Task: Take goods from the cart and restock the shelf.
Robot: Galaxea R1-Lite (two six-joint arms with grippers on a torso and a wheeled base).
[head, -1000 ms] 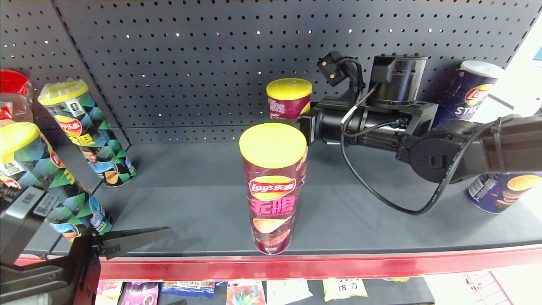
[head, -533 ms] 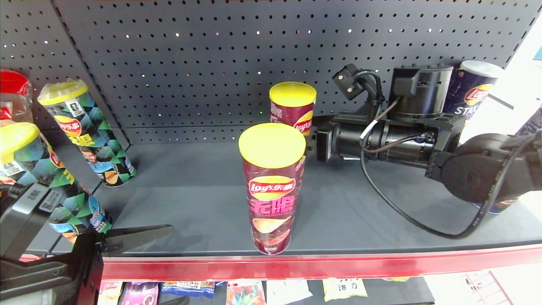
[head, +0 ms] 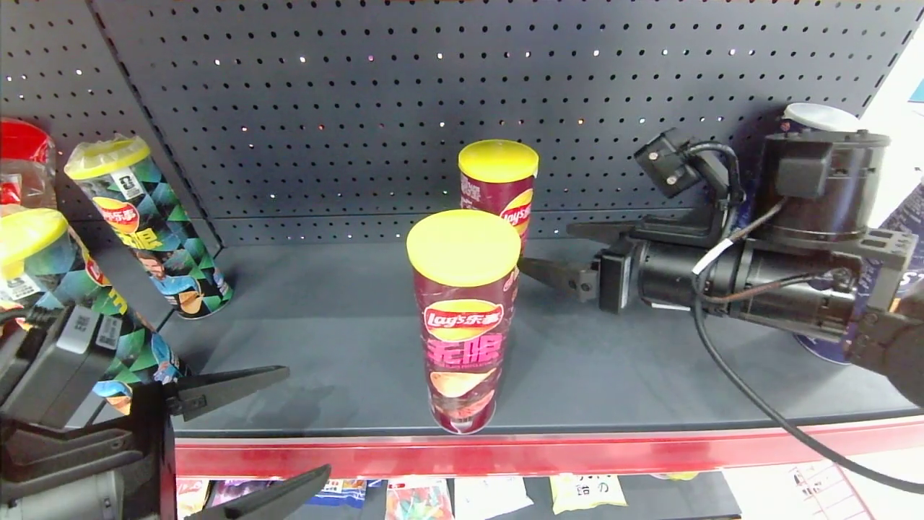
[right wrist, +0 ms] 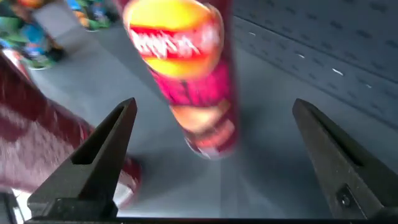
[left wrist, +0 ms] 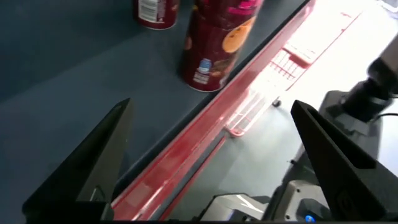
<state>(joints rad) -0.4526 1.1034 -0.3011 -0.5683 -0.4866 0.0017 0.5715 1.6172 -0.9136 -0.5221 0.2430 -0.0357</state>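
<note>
Two maroon chip cans with yellow lids stand upright on the grey shelf (head: 325,339). The front can (head: 462,325) is near the shelf's red edge, and the back can (head: 499,189) is close to the pegboard. My right gripper (head: 559,249) is open, just right of the back can and apart from it. In the right wrist view the back can (right wrist: 189,74) stands beyond the open right gripper (right wrist: 214,104), with the front can (right wrist: 37,143) off to one side. My left gripper (head: 307,420) hangs open and empty at the shelf's front left edge; its wrist view shows the left gripper (left wrist: 211,106) over the red edge.
Green-patterned cans (head: 148,224) stand at the shelf's left end, with a red-lidded item (head: 22,144) behind them. Blue cans (head: 812,119) stand at the right, behind my right arm. A pegboard wall (head: 433,87) closes the back. Packets (head: 419,498) hang on the level below.
My right gripper has let go of the back can and drawn away to the right. The can now stands alone. The left gripper has shifted slightly.
</note>
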